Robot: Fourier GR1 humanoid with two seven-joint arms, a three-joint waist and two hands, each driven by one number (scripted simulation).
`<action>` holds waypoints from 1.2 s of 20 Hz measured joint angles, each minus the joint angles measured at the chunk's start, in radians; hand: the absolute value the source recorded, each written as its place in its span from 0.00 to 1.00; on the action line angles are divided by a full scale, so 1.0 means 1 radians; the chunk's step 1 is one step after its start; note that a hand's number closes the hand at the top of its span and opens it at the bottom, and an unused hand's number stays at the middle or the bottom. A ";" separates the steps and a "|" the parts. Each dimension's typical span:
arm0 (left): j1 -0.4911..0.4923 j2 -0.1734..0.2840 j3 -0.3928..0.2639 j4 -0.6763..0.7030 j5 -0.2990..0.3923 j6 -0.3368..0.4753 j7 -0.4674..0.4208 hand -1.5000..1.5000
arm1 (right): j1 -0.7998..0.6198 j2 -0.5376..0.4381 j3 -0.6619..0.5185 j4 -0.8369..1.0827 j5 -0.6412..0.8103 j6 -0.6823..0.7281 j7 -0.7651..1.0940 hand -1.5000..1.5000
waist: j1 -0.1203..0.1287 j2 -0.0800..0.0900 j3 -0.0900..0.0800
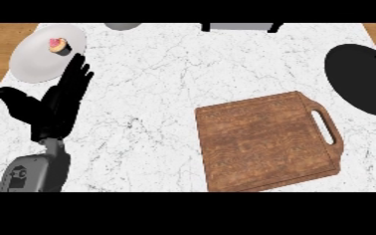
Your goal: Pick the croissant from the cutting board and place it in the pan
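Croissant: can't tell where it is, so no read on its long axis or which way it points. Nothing of it shows in the head view

Cutting board sits right of centre on the white marble counter. Only bare wood grain shows on its top face. The board is skewed a bit, with its right end further from the robot than its left. The handle slot is on the right edge, facing the pan's side

Pan is a flat black shape cut by the right edge of the view, apart from the board and up-right of its handle corner. What shows of it is plain black

Left hand is at the left side, with its grey forearm coming in from the lower-left corner. Fingers are straight and slightly spread, thumb out to the left, holding nothing. Fingertips point away from the robot and end just beside the near rim of a white plate

The plate is in the far-left corner, with a small pink-topped cupcake on it

Two grey items, cut off by the far edge: a round one and a wider one
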 measured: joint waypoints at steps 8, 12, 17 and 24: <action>-0.001 -0.004 -0.002 0.003 0.003 -0.011 -0.012 0.50 | -0.062 -0.031 -0.006 0.343 0.028 -0.157 -0.181 1.00 | 0.022 0.009 0.002; -0.007 -0.013 -0.016 -0.012 -0.003 -0.008 -0.006 0.50 | -0.085 -0.047 -0.017 0.459 0.043 -0.173 -0.125 0.00 | 0.034 0.014 0.003; -0.020 -0.008 -0.007 0.009 0.003 -0.019 -0.021 0.50 | -0.109 -0.068 -0.031 0.564 0.041 -0.121 -0.091 0.00 | 0.038 0.018 0.004; -0.029 -0.012 -0.005 0.024 0.001 -0.016 -0.020 0.50 | -0.114 -0.083 -0.116 0.614 -0.050 -0.066 -0.197 0.00 | 0.027 0.016 0.006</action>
